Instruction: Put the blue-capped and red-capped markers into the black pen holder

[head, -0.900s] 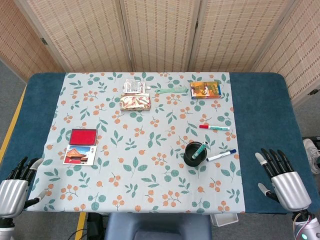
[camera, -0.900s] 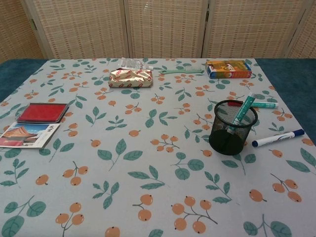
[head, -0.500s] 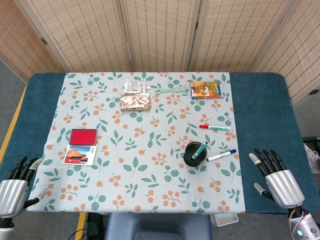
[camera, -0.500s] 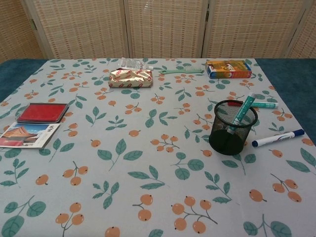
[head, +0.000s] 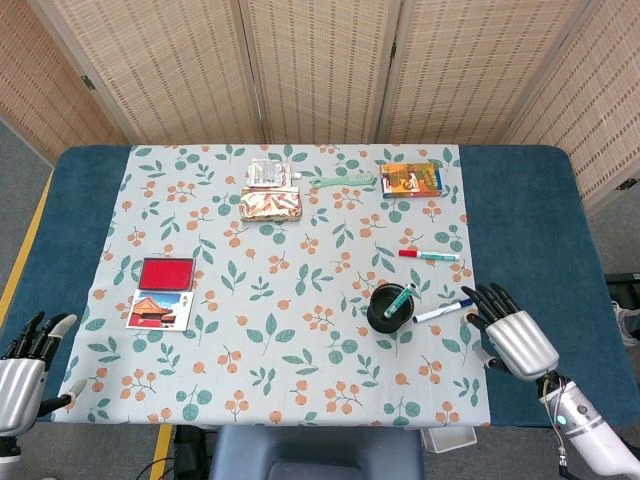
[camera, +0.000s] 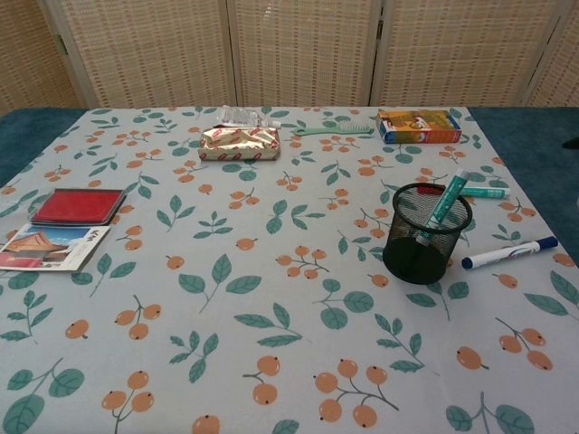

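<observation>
The black mesh pen holder [head: 388, 308] [camera: 420, 233] stands right of the cloth's middle with a green marker [head: 400, 299] [camera: 446, 199] leaning in it. A blue-capped marker [head: 443, 310] [camera: 508, 252] lies just right of the holder. Behind the holder lies the red-capped marker [head: 428, 255] [camera: 470, 192]. My right hand [head: 513, 336] hovers open at the cloth's right edge, fingertips close to the blue cap. Open as well, my left hand [head: 24, 363] hangs off the near left corner. Only a fingertip of my right hand shows in the chest view, at its right edge.
A red pad [head: 166, 273] and a postcard [head: 160, 309] lie at the left. At the back are a foil packet [head: 270, 205], a clear wrapper [head: 268, 172], a green comb [head: 342, 181] and an orange box [head: 411, 179].
My right hand has moved left and forward from the blue table edge toward the blue-capped marker. The left hand has barely moved. The markers and holder have not moved.
</observation>
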You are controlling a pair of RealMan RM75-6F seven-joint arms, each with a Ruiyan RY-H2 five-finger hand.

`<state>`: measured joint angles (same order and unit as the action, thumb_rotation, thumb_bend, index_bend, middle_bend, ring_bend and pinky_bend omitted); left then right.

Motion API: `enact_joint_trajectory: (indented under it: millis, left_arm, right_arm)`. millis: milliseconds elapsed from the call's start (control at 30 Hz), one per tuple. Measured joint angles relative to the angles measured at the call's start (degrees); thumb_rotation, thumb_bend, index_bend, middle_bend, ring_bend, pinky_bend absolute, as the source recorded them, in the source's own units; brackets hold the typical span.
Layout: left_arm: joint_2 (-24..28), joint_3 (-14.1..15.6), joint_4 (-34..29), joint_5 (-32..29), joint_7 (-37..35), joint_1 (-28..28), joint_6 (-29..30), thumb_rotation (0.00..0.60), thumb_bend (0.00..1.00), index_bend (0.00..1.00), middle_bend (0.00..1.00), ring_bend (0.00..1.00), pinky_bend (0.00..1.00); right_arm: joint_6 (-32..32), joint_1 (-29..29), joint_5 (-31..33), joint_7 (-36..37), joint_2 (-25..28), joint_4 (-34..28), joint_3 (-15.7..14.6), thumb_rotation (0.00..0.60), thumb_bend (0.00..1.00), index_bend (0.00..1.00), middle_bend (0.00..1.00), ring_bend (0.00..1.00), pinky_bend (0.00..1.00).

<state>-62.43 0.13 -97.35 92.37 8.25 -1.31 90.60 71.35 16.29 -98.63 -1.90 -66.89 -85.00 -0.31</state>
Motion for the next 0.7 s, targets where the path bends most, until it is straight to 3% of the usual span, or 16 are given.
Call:
enact_joint_trajectory:
  millis: [500,700]
  left_arm:
    - [0.4,0.2,-0.3,0.6,-0.4,0.5,0.8,0.600,0.22,0.14,0.17,0.03,0.26]
    - [0.5,0.4,0.0,1.5,-0.9,0.7,1.5,0.600,0.27,0.13,0.17,0.03,0.26]
  right_arm:
    - [-8.7,5.5,6.6,4.8,-8.4,9.9,1.7,0.600,0.32,0.38,0.05,0.00,0.00]
    - [-11.8,7.9,8.4,5.1,-11.2,12.3,2.1,0.600,0.32,0.38,0.05,0.00,0.00]
